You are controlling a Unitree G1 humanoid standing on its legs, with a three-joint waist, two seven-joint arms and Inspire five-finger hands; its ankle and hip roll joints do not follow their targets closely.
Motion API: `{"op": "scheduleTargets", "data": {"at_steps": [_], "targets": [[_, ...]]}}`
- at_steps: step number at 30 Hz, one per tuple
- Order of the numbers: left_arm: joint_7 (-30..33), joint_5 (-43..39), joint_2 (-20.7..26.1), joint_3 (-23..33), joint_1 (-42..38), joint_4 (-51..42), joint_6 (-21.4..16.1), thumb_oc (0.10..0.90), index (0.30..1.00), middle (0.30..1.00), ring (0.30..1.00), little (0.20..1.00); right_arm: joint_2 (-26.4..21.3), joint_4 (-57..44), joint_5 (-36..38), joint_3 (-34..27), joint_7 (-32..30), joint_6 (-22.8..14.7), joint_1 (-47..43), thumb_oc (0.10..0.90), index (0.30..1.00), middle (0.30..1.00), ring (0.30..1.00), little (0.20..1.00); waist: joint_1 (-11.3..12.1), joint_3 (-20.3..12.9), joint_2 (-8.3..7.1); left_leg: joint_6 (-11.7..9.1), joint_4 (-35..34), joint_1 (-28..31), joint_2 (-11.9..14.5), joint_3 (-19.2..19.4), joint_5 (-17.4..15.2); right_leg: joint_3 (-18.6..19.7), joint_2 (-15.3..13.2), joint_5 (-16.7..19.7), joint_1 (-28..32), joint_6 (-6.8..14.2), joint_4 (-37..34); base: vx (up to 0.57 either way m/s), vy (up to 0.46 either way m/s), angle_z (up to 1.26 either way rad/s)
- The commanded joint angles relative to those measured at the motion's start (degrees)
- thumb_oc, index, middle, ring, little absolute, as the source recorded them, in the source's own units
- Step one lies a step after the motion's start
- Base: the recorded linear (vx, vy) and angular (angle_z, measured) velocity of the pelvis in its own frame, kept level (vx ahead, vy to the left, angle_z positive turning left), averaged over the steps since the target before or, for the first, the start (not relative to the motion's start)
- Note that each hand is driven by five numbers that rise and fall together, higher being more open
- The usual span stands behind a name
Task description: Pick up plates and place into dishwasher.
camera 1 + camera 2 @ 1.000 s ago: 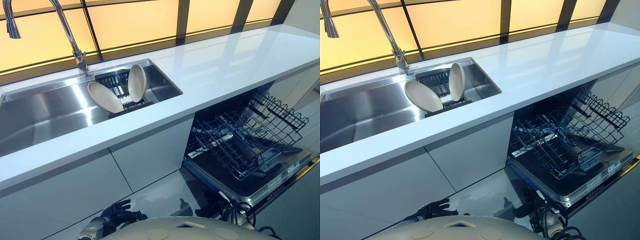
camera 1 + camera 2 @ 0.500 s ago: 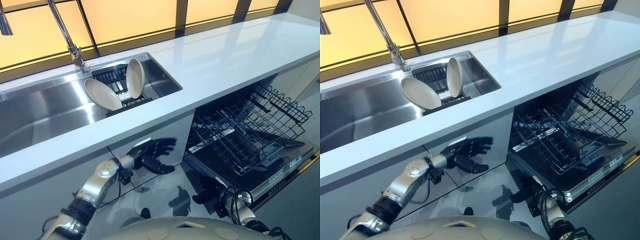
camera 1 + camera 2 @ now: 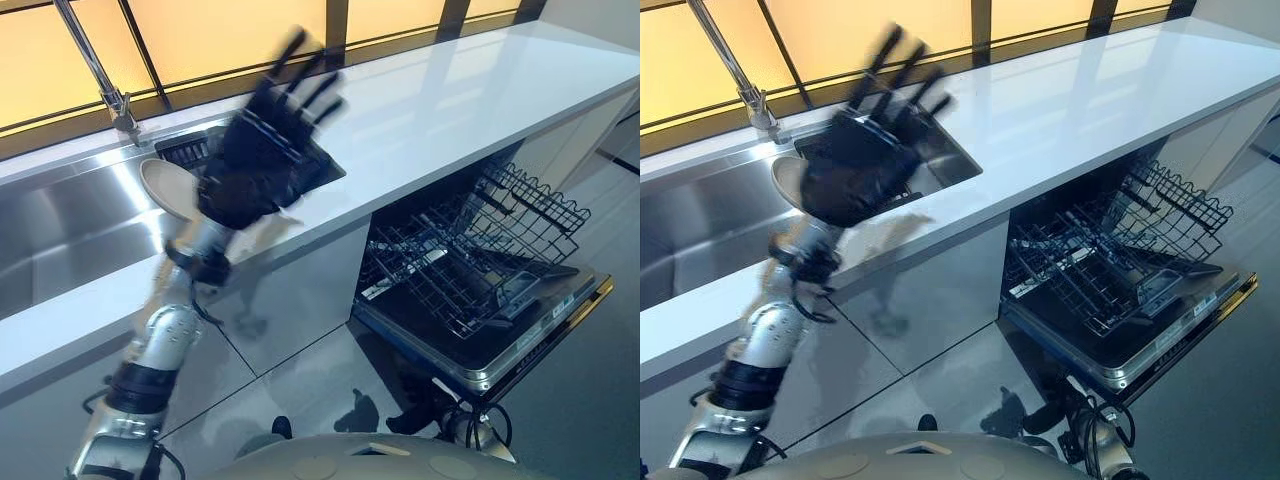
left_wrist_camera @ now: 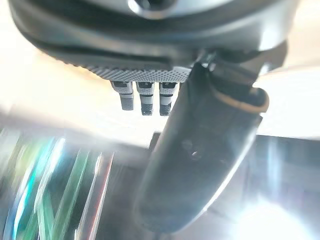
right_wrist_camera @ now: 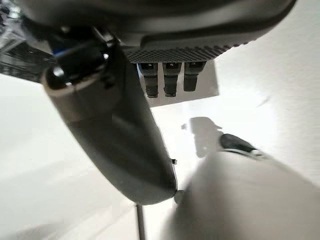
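Left hand (image 3: 262, 150) is raised over the sink (image 3: 60, 230), fingers (image 3: 318, 95) spread and empty, blocking the rack there. One plate (image 3: 160, 188) shows at its 9 o'clock. Faucet (image 3: 95, 65) stands at 10 o'clock. Dishwasher (image 3: 480, 290) is open beneath the counter (image 3: 450, 95), basket (image 3: 470, 245) pulled out. Right hand's (image 5: 125, 135) fingers: spread.

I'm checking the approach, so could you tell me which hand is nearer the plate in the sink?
Left. The left hand, fingers spread, is raised over the sink's right end, right beside the plate. The right hand hangs low near the floor, away from the sink.
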Motion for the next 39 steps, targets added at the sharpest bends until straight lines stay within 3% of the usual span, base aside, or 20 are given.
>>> {"op": "scheduleTargets", "data": {"at_steps": [1,2,3,5,7,10,11,16,22,26,34,39], "targets": [[22.6,38.7,9.8,5.8,-11.3,3.8,-6.4,0.8,0.9,0.9,0.9,0.9,-1.3,0.2,0.0,0.0,-1.0,-6.1,-3.4,0.8,0.9,0.9,0.9,0.9,1.2,-2.7,0.0,2.6,0.3,2.9,-5.1,-1.1,-10.6,-0.1,1.5,0.8,-4.6,1.8,1.0,0.04,0.03,0.05],[26.2,45.9,15.6,6.8,-13.4,9.2,-5.8,0.8,0.9,0.9,0.9,0.9,-1.9,0.7,0.4,0.5,-1.0,-6.1,-3.7,0.8,0.9,0.9,0.9,0.9,1.4,-2.9,0.37,2.5,0.4,2.8,-5.1,-1.0,-10.5,-0.2,1.5,0.7,-4.5,1.8,0.9,0.04,0.031,0.03],[28.0,49.0,18.4,7.1,-14.5,11.8,-5.3,0.8,0.9,0.9,0.9,0.9,-2.1,1.0,0.6,0.8,-1.2,-6.0,-3.9,0.8,0.9,0.9,0.9,0.9,1.4,-3.1,0.66,2.5,0.4,2.8,-5.1,-0.9,-10.5,-0.3,1.4,0.7,-4.4,1.8,0.8,0.04,0.035,0.04],[31.5,54.0,29.0,6.0,-18.0,22.6,-4.6,0.8,0.9,0.9,0.9,0.9,-2.9,0.7,1.5,1.6,-1.2,-4.7,-4.8,0.8,0.9,0.9,0.9,0.9,1.6,-3.3,1.44,2.4,0.5,2.7,-5.1,-0.5,-10.4,-0.7,1.3,0.8,-4.5,2.0,0.8,0.02,0.034,0.04],[31.3,54.4,31.7,6.2,-18.5,25.0,-3.8,0.8,0.9,0.9,0.9,0.9,-3.1,0.8,1.7,1.7,-1.1,-4.5,-5.0,0.8,0.9,0.9,0.9,0.9,1.9,-3.3,1.7,2.3,0.6,2.7,-5.0,-0.4,-10.4,-0.8,1.1,0.7,-4.4,2.1,0.8,0.0,0.0,0.0],[33.3,64.7,39.3,5.0,-17.1,32.4,-3.4,0.8,0.9,0.9,0.9,0.9,-3.9,-0.1,2.6,1.8,-1.2,-3.4,-5.5,0.8,0.9,0.9,0.9,0.9,2.8,-2.7,2.5,2.4,1.0,2.8,-5.2,-0.6,-10.3,-1.3,0.5,0.8,-4.3,2.3,1.2,0.01,0.027,0.08],[32.7,70.4,41.7,4.0,-16.4,34.0,-1.4,0.8,0.9,0.9,0.9,0.9,-4.1,-0.5,3.4,1.9,-1.4,-3.0,-5.8,0.8,0.9,0.9,0.9,0.9,3.1,-2.4,2.72,2.5,1.2,2.8,-5.3,-0.7,-10.4,-1.6,0.2,0.7,-4.2,2.4,1.5,0.0,0.025,0.14],[29.5,81.8,49.5,-0.9,-12.9,40.0,1.5,0.8,0.9,0.9,0.9,0.9,-5.6,1.4,3.9,1.1,-0.7,-3.9,-6.7,0.8,0.9,0.9,0.9,0.9,3.7,-1.8,3.82,2.7,1.1,3.1,-5.7,-1.0,-10.4,-2.2,-0.4,0.8,-4.3,2.9,1.9,0.01,0.05,0.09],[23.7,87.9,51.9,-3.8,-10.6,39.4,4.2,0.8,0.9,0.9,0.9,0.9,-6.7,2.8,4.2,0.8,-0.3,-4.1,-7.8,0.8,0.9,0.9,0.9,0.9,4.1,-1.3,4.59,2.8,1.4,3.1,-5.9,-1.3,-10.3,-2.8,-1.0,0.8,-4.6,3.4,2.6,0.0,0.054,0.07],[20.3,85.9,52.0,-7.2,-13.1,41.0,5.6,0.8,0.9,0.9,0.9,0.9,-7.0,3.4,4.1,1.3,0.0,-3.8,-9.0,0.8,0.9,0.9,0.9,0.9,3.9,-1.1,4.78,2.9,1.5,3.2,-5.8,-1.1,-10.3,-2.9,-1.3,0.7,-5.0,3.6,3.3,0.0,0.037,0.1],[18.7,83.8,50.0,-11.7,-17.9,43.0,2.9,0.8,0.9,0.9,0.9,0.9,-6.7,4.2,3.7,1.1,-0.6,-2.5,-9.8,0.8,0.9,0.9,0.9,0.9,3.5,-0.8,4.9,3.0,1.3,3.5,-5.8,-0.6,-10.2,-2.7,-1.5,0.7,-5.1,4.0,3.8,0.01,0.034,0.0],[16.7,80.5,47.0,-15.5,-22.1,42.5,4.4,0.8,0.9,0.9,0.9,0.9,-6.4,4.3,3.9,1.1,-1.0,-1.6,-10.5,0.8,0.9,0.9,0.9,0.9,2.9,-0.3,4.74,3.0,1.1,3.8,-5.7,-0.3,-10.2,-2.6,-1.5,0.9,-5.3,4.3,3.9,0.0,0.008,0.01]]}}
